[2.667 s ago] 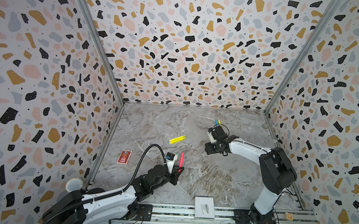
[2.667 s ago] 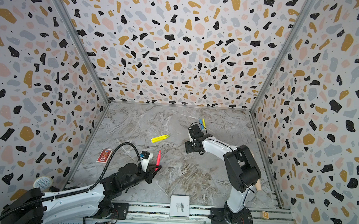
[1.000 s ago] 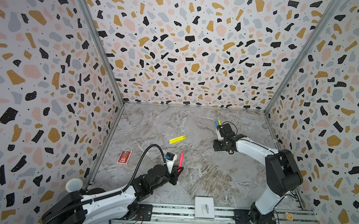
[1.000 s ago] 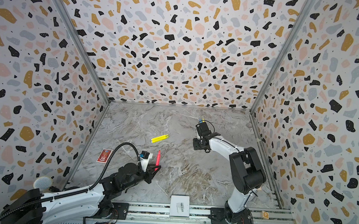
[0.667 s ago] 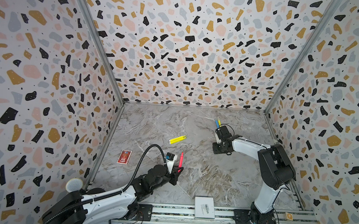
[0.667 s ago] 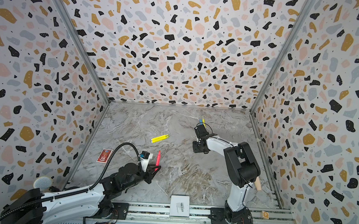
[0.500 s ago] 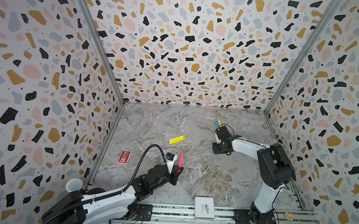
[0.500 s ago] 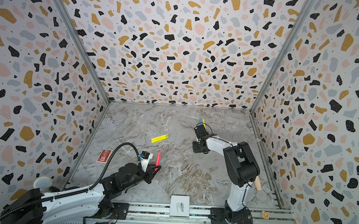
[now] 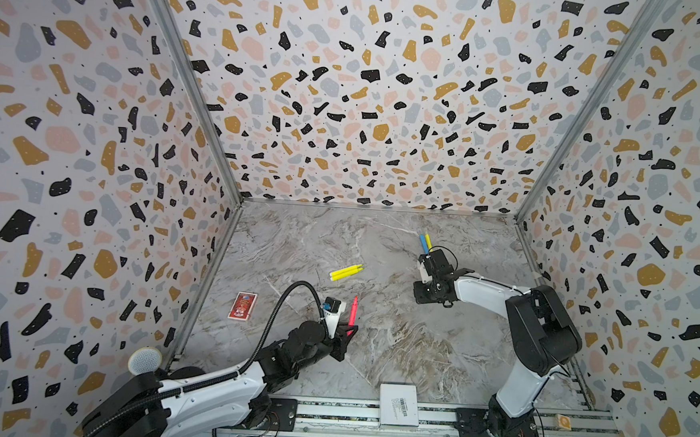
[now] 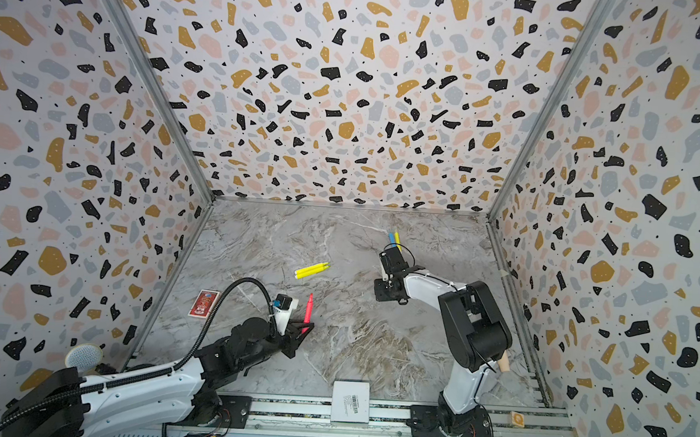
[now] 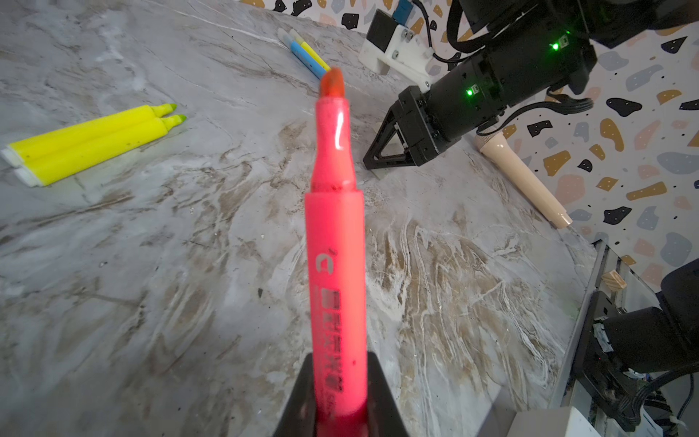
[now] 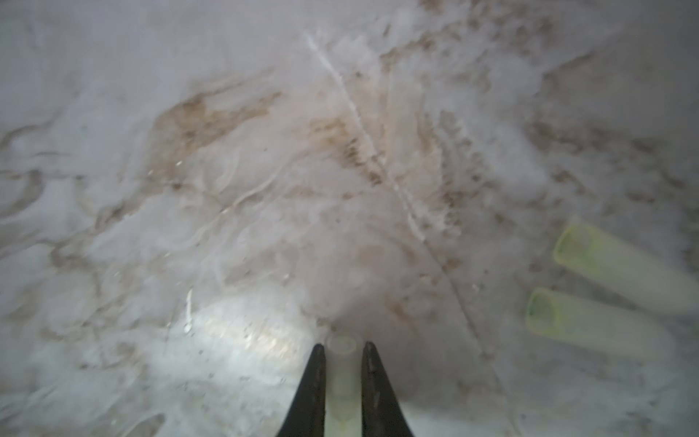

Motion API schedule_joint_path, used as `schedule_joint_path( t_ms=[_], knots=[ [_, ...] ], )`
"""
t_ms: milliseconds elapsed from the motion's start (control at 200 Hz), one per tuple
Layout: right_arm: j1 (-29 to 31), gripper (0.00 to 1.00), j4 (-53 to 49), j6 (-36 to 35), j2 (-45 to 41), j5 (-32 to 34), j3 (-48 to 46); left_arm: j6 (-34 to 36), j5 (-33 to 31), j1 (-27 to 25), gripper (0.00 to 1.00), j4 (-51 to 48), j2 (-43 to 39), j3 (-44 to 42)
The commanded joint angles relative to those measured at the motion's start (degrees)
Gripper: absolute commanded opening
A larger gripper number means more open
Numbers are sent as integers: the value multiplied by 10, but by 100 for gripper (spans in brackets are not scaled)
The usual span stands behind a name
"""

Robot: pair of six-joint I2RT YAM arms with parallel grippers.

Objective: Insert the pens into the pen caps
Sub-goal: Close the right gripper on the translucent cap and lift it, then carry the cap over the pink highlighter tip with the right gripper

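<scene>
The left tool (image 9: 347, 332) is closed on the lower barrel of the uncapped pink pen (image 9: 353, 310), holding it clear of the counter (image 9: 373, 354) at front left with the tip pointing away from the tool. The right tool (image 12: 342, 350), down at the counter right of centre, is clamped on a clear cap (image 12: 342, 363) whose open mouth projects past the fingertips, and two loose caps (image 12: 590, 325) lie side by side near it. Two yellow pens (image 9: 346, 272) lie touching mid-counter, while a blue pen (image 9: 423, 241) and a third yellow pen (image 9: 428, 241) lie together just behind the right tool.
</scene>
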Motion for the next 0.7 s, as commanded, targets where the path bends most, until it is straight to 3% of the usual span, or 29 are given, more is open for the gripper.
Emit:
schedule_joint_path(
  t_ms=[0,230,461,696],
  knots=[
    [2,5,56,-5,-87,-103,-22,9,9,4,0,11,-7,19],
    [-8,5,228,83,-207,-275,-97,-25,29,1,0,87,6,7],
    [-6,5,550,257,-257,-404,-208,-58,12,-38,0,179,47,-1],
    [21,5,668,317,-249,-409,-238,-68,15,-72,0,230,119,25]
  ],
)
